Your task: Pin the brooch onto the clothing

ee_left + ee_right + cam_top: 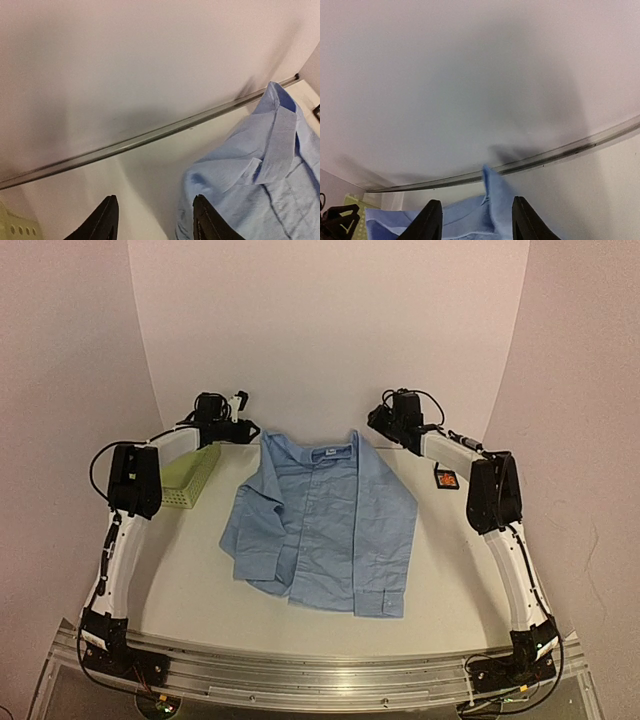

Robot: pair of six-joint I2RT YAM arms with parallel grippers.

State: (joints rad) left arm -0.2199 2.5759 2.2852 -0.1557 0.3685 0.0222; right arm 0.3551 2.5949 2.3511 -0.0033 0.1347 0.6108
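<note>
Softly and evenly lit, faintly pink, dimmer toward the lower corners.
Lit from above: pale shadows beside the shirt (pixel 320 520) on the table (pixel 200 570), broad grey smudges across the backdrop (pixel 470 75) in both wrist views. Grainy and slightly soft throughout — bowed near the edges, as at the curved rail (pixel 545 159).

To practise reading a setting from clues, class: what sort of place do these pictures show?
Probably a robotics lab test cell, not a home: two robot arms mounted on a metal rail, a plain backdrop of flat walls, and a blue shirt laid flat.
</note>
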